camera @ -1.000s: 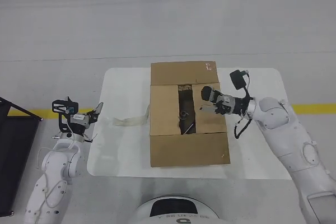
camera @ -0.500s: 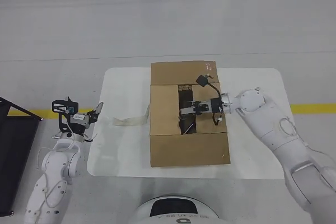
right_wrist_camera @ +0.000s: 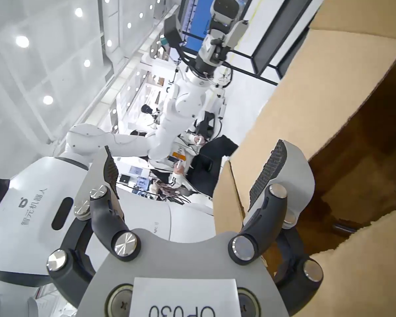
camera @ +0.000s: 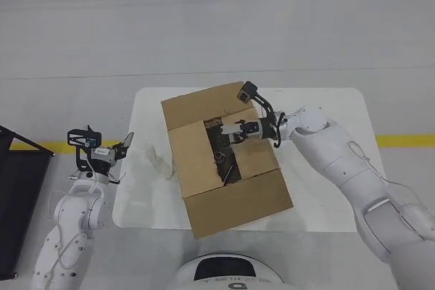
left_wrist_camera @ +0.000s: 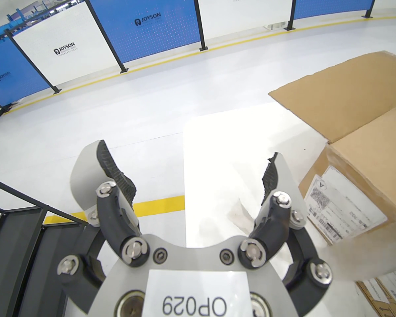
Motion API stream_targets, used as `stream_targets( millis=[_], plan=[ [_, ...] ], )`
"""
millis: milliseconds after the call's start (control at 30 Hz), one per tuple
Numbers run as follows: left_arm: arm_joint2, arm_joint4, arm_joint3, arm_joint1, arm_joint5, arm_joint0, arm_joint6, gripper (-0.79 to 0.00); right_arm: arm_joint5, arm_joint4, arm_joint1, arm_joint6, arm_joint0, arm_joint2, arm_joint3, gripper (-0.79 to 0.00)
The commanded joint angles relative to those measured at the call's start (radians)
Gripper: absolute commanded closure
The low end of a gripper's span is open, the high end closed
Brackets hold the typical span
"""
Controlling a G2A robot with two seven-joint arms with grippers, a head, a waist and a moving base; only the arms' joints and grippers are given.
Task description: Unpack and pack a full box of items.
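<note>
The box (camera: 232, 196) sits askew mid-bench (camera: 333, 196), flaps part open, contents inside: I judge unpacking barely begun. My left gripper (left_wrist_camera: 188, 158) hangs spread and empty off the left edge; farther in, my right gripper (right_wrist_camera: 194, 150), spread, straddles a flap at the opening

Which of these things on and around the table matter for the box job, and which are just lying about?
For the job:
cardboard box, flaps open
dark items inside it
right tool, open at a flap edge
left tool, open, at the table edge

Lying about:
pale crumpled strip beside the box
black rack on the floor
yellow floor line
</note>
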Motion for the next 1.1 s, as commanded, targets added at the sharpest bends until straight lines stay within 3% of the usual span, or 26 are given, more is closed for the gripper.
stream_targets(
  millis=[0, 400, 533, 700, 900, 967, 1033, 1067],
  plan=[
    [0.0, 0.0, 0.0, 0.0, 0.0, 0.0, 0.0, -0.785, 0.001, -0.002, -0.004, 0.001, 0.004, -0.004, -0.011, -0.785],
    [0.0, 0.0, 0.0, 0.0, 0.0, 0.0, 0.0, -0.785, -0.029, -0.053, -0.03, -0.029, 0.029, -0.043, -0.026, -0.785],
    [0.0, 0.0, 0.0, 0.0, 0.0, 0.0, 0.0, -0.785, -0.105, -0.147, -0.003, -0.105, 0.018, -0.01, -0.042, -0.785],
    [0.0, 0.0, 0.0, 0.0, 0.0, 0.0, 0.0, -0.785, -0.184, -0.235, 0.065, -0.184, -0.036, 0.065, -0.11, -0.785],
    [0.002, 0.009, -0.005, 0.0, -0.004, 0.0, 0.01, -0.785, -0.184, -0.235, 0.065, -0.184, -0.036, 0.065, -0.11, -0.785],
    [0.021, 0.134, 0.018, 0.001, 0.037, 0.004, 0.028, -0.785, -0.184, -0.235, 0.065, -0.184, -0.036, 0.065, -0.11, -0.785],
    [0.069, 0.287, 0.065, -0.002, 0.114, -0.02, -0.053, -0.785, -0.184, -0.235, 0.065, -0.184, -0.036, 0.065, -0.11, -0.785],
    [0.09, 0.343, 0.079, -0.002, 0.104, -0.033, -0.121, -0.785, -0.184, -0.235, 0.065, -0.184, -0.036, 0.065, -0.11, -0.785]
  ],
)
